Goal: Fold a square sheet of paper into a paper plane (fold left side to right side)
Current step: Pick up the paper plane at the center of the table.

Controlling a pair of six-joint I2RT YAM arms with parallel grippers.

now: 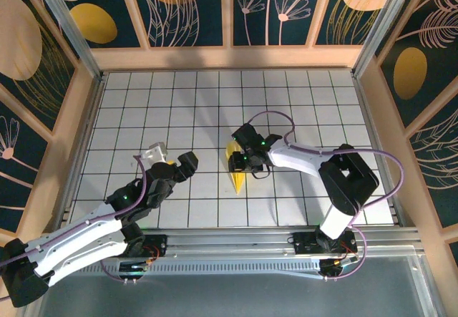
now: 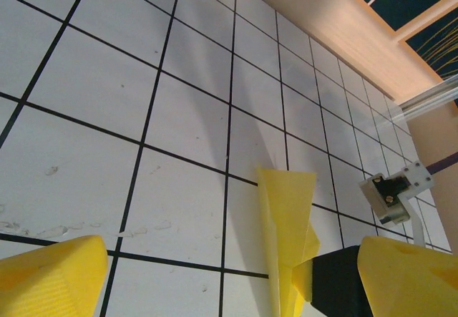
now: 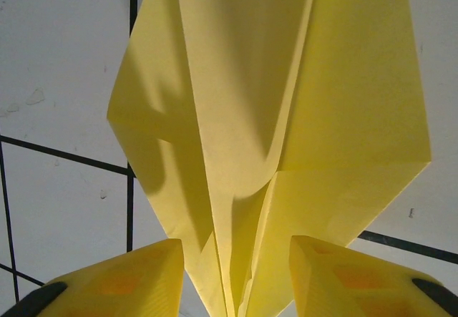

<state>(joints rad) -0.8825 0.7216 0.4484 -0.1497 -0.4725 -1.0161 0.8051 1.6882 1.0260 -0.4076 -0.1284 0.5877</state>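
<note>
**Surface:** white tiled surface (image 1: pixel 179 102) with dark grid lines, ringed by a wooden rail (image 1: pixel 229 58) and dark floral wall panels (image 1: pixel 179 2).

**Task item:** paper plane (image 1: pixel 237 177), bright yellow, lying near the middle of the surface, slightly right of centre. Folded to a narrow dart. Pointed tip toward the near edge and the arm bases, wider end toward the far side and partly covered by the right arm. In the right wrist view, paper plane (image 3: pixel 243 116) seen close: centre crease running lengthwise, layered flaps to either side, outer flaps lifted a little off the tiles (image 3: pixel 57 81) and casting shadow.

**Right tool** (image 1: pixel 242 161): positioned directly over the paper. In its own view, right tool (image 3: pixel 236 281) with yellow pads (image 3: pixel 122 281) part-way apart, one on each side of the narrowing folded end. Pads very close to the paper edges. Merely straddling, not yet gripping.

**Left tool** (image 1: pixel 175 167): to the left of the paper, near it, not touching. In its own view, left tool (image 2: pixel 229 288) with yellow pads (image 2: pixel 50 278) spread wide over bare tiles (image 2: pixel 107 102). Paper plane (image 2: pixel 286 217) ahead and toward the right-hand pad, raised fold facing the camera. Grey bracket (image 2: pixel 395 190) on the right arm just past it.
</note>
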